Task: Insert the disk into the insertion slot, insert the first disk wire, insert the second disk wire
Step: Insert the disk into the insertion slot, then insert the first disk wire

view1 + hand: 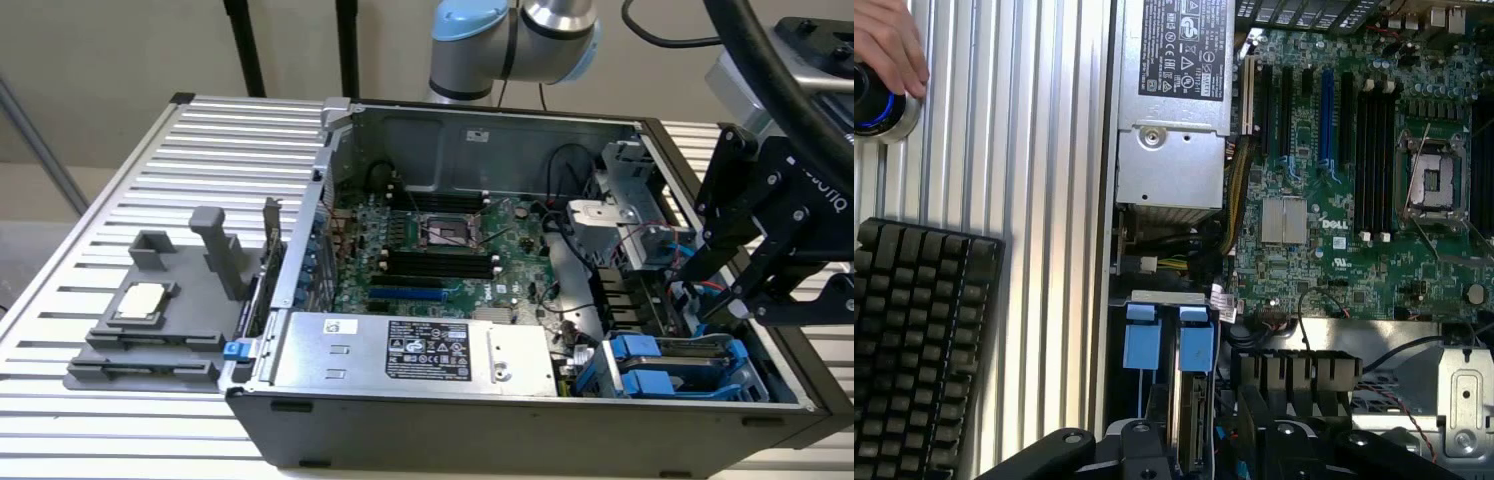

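– blue-framed disk point(1198, 420): location?
– standing on edge inside the drive cage point(754, 385), under a blue tab point(1196, 345).
– gripper point(721, 295) status?
– poised just above the drive cage; it grips nothing.
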You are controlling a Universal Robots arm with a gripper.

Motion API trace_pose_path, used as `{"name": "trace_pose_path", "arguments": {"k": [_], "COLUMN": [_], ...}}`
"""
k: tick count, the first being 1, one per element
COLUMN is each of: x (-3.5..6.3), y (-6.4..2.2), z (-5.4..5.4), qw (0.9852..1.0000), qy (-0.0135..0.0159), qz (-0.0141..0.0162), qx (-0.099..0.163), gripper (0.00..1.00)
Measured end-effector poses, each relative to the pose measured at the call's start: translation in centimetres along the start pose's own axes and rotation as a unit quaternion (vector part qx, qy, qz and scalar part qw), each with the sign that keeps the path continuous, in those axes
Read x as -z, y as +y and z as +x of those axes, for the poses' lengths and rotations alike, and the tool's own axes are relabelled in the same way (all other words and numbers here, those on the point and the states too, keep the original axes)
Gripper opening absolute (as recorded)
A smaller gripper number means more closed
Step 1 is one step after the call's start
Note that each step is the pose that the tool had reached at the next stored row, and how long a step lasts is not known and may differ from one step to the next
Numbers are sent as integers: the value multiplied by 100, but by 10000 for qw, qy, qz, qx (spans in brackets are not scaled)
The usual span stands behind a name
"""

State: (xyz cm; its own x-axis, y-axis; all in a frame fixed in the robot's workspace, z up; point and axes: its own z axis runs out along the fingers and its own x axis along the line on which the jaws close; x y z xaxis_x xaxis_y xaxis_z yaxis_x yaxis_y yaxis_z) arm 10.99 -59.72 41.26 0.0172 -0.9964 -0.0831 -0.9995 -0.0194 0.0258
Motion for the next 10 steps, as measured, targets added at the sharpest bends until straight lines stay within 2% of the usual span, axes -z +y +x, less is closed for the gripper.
{"name": "trace_pose_path", "arguments": {"k": [10], "x": [0], "y": [0], "z": [0], "qw": [10000], "qy": [0], "qz": [0], "qx": [0], "gripper": [40]}}
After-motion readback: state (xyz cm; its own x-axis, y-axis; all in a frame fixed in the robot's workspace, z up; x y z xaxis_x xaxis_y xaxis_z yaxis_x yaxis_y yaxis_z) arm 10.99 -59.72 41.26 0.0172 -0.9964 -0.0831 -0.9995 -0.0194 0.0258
